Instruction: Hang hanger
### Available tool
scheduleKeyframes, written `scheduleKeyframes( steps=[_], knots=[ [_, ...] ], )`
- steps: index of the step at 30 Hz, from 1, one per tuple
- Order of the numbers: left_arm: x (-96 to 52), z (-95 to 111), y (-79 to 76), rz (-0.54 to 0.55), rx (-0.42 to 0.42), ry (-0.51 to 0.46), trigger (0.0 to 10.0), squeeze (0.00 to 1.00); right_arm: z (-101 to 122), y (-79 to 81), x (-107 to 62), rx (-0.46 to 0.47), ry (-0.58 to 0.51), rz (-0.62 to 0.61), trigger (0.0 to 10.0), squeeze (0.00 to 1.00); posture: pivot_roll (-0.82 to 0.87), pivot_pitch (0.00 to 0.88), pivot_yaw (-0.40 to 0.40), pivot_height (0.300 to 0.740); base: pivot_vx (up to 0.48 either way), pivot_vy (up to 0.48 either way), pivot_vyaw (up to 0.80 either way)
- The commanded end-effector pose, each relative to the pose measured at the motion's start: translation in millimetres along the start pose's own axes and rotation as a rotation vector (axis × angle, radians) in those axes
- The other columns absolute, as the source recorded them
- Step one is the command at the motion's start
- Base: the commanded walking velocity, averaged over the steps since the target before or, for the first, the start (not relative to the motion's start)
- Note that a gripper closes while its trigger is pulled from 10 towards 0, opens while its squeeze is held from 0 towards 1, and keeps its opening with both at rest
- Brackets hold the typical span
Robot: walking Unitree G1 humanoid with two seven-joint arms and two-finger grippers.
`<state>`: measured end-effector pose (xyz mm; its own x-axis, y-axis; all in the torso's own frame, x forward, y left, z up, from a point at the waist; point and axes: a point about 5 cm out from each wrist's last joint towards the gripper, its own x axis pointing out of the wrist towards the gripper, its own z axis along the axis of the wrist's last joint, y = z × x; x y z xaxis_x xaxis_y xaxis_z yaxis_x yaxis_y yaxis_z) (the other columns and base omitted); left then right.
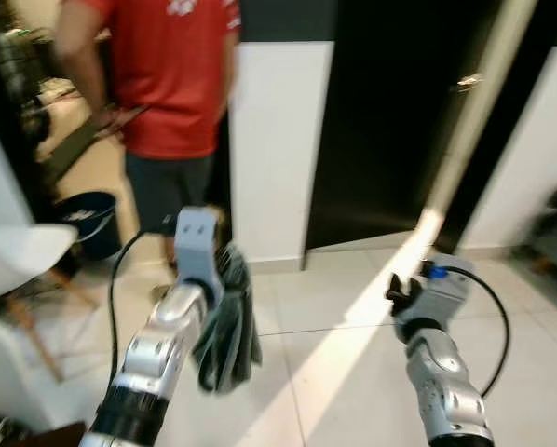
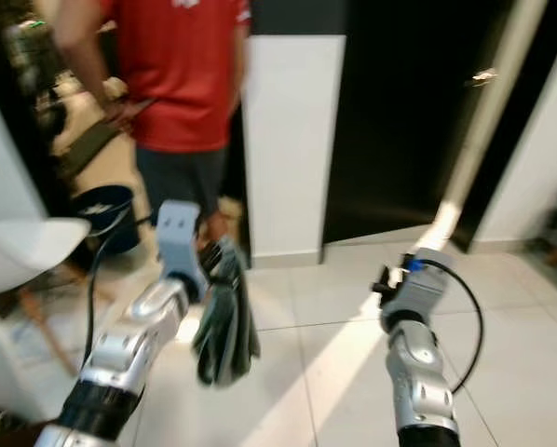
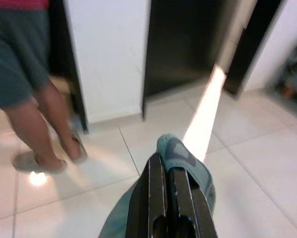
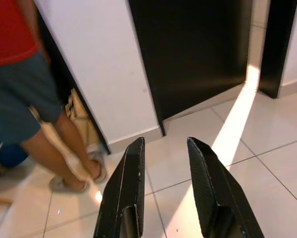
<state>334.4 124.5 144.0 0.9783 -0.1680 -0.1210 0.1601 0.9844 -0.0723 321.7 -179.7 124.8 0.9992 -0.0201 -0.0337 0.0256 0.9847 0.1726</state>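
Hanger: none can be made out; what the left end effector (image 3: 171, 198) carries is a dark green-grey garment (image 1: 227, 321), pinched between its pressed-together fingers (image 3: 157, 191) and hanging limp below the wrist, clear of the tiled floor (image 1: 353, 372). In the left wrist view a teal fold of the cloth wraps over the fingertips. The right end effector (image 4: 166, 148) holds nothing, its two black fingers spread apart above the floor. Ahead stands a white wall panel (image 1: 278, 140) beside a dark doorway (image 1: 390, 112); a strip of sunlight (image 1: 390, 279) crosses the tiles. A person (image 1: 171, 84) in a red shirt and dark shorts stands just beyond the left arm, in sandals. White chairs (image 1: 18, 261) and a dark bucket (image 1: 90, 219) lie to the left. Both arms reach forward at mid height, well apart.
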Motion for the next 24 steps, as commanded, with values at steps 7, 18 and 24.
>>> scheduleKeyframes(
  steps=[7, 18, 24],
  knots=[
    [-1.1, 6, -1.0, 0.006, 0.022, -0.037, 10.0, 0.00, -4, 13.7, -1.6, 0.000, 0.064, 0.094, 10.0, 0.00, -0.11, 0.003, 0.027, 0.735, 0.000, 0.000, -0.34],
    [-3.1, 10, 1.2, 0.067, 0.010, -0.031, 10.0, 0.00, -8, 20.7, -1.2, 0.006, 0.088, 0.143, 10.0, 0.00, -0.08, 0.016, -0.011, 0.735, 0.000, 0.000, 0.00],
    [-7.1, 10, 9.6, 0.105, -0.036, -0.026, 10.0, 0.00, -12, 26.7, -1.7, -0.005, 0.106, 0.172, 10.0, 0.00, -0.05, 0.019, -0.029, 0.735, 0.000, -0.480, 0.00]
  ],
)
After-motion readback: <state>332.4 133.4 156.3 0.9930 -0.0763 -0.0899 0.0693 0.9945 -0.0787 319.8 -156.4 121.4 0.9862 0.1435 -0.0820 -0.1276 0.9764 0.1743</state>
